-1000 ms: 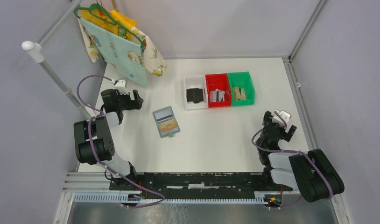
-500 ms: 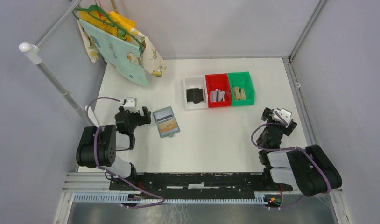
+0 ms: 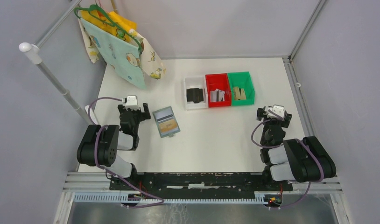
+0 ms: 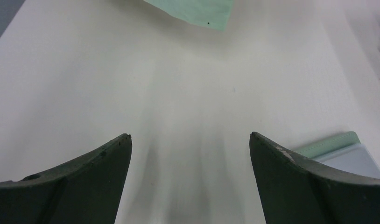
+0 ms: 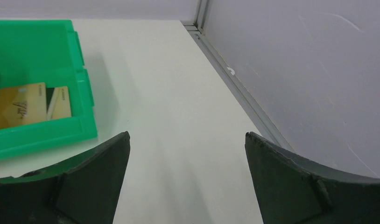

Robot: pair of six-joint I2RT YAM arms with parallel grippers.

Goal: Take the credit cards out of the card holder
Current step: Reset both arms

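**STATION STATUS: CARD HOLDER ON TABLE, BOTH PINCERS WIDE AND UNLOADED**

A flat white rectangular table [image 3: 216, 140] is enclosed by grey walls. At its far left corner, patterned green, yellow and white fabric sheets [image 3: 120, 51] are hung from a green hanger.

The black left arm [image 3: 97, 147] is folded at the near left of the table. The left gripper [image 4: 190, 135] is held low over bare table, just left of the card holder. Its jaws are spread wide and nothing is held between them.

The black right arm [image 3: 300, 161] is folded at the near right. The right gripper [image 5: 187, 134] is likewise spread wide and unloaded. It is held over bare table, near the right wall.

Three open plastic bins are set side by side at the far centre:
- a white bin [image 3: 194, 78], in which a small black object [image 3: 194, 94] is contained;
- a red bin [image 3: 218, 76], in which grey cards [image 3: 217, 95] are stood;
- a green bin [image 3: 239, 74], in which tan-gold cards [image 5: 20, 109] are stood.

The flat grey-blue rectangular card holder [image 3: 166, 122] is laid on the table left of centre, slightly rotated and well apart from the bins. Two credit cards are seen on its face: a grey card with a dark stripe [image 3: 164, 113] at the far end and a tan card [image 3: 168, 126] nearer the arms.
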